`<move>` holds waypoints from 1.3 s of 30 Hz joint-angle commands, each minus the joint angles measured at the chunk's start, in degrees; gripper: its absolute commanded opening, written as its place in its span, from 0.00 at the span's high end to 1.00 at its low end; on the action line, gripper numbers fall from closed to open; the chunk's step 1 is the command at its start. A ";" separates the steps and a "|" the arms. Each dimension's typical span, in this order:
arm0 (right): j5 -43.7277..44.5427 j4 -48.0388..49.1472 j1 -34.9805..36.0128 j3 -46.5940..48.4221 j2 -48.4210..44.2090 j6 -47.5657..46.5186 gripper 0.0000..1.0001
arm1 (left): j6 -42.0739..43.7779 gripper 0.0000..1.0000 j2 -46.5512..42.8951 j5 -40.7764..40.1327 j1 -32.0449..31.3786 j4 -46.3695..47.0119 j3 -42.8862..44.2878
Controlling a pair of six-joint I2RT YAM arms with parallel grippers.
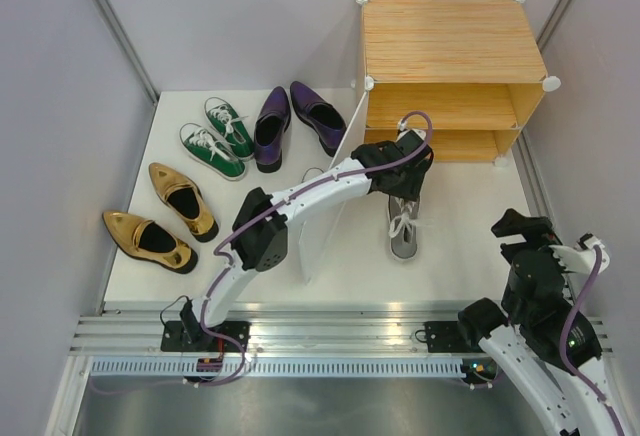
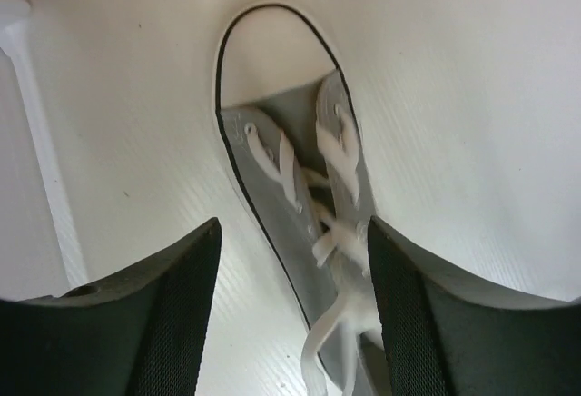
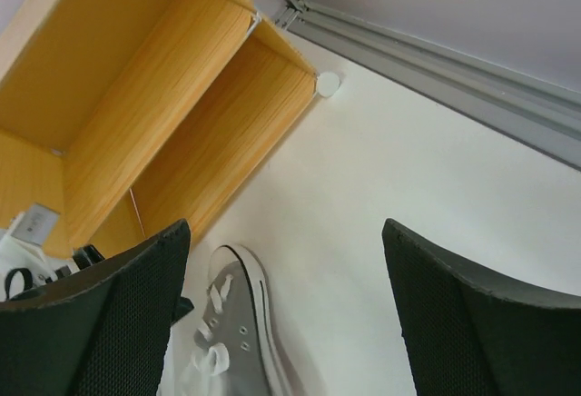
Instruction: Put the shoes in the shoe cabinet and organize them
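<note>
**Item 1, left gripper** (image 2: 292,232): jaws apart and gripping nothing. It hangs over the grey sneaker (image 1: 403,234), one of its fingers (image 2: 172,323) on each side of the laced part. The finger on the right of the wrist view is close against the laces. The other stands clear of the sole edge.

**Item 2, grey sneaker:** lies flat on the table (image 1: 470,246), at 6 o'clock from the shoe cabinet (image 1: 452,41) and just outside its open front. The white toe cap points to 12 o'clock, toward the cabinet, and the heel to 6 o'clock.

**Item 3, right gripper** (image 3: 286,232): jaws spread wide with only bare table between them. It is at 4 o'clock from the grey sneaker and well apart from it.

**Item 4, shoe cabinet:** stands at 1 o'clock on the table, both shelves facing 6 o'clock. The white door panel (image 1: 318,246) is swung out toward 7 o'clock, and the left arm reaches across it.

**Item 5, other shoes:** all are on the table beyond the door panel, outside the cabinet.
- Purple dress shoes (image 1: 270,128) at 11 o'clock.
- Green sneakers (image 1: 213,151) at 10 o'clock.
- Gold pointed shoes (image 1: 183,201) at 9 o'clock.
</note>
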 commanded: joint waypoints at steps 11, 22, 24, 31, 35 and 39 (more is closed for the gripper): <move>-24.93 15.71 0.16 -7.23 7.91 -5.86 0.09 | 4.11 0.29 -26.87 11.35 -1.96 3.30 -1.10; -39.63 20.21 0.24 -10.58 22.42 -6.13 0.06 | 15.53 0.24 -57.12 -8.40 -1.70 3.56 -24.08; -40.86 20.73 0.24 -11.28 23.21 -5.60 0.06 | 16.59 0.23 -62.03 -14.36 -1.00 3.91 -29.37; -42.54 26.01 2.79 -13.92 33.84 -4.37 0.03 | 13.43 0.18 -71.20 -6.50 12.24 8.22 -53.45; -38.76 28.20 6.12 -14.71 37.10 -2.44 0.07 | 14.92 0.18 -73.92 -6.57 14.03 11.11 -59.97; -36.30 27.86 9.20 -13.40 40.52 -3.05 0.10 | 16.41 0.17 -75.95 -8.77 14.03 13.67 -66.47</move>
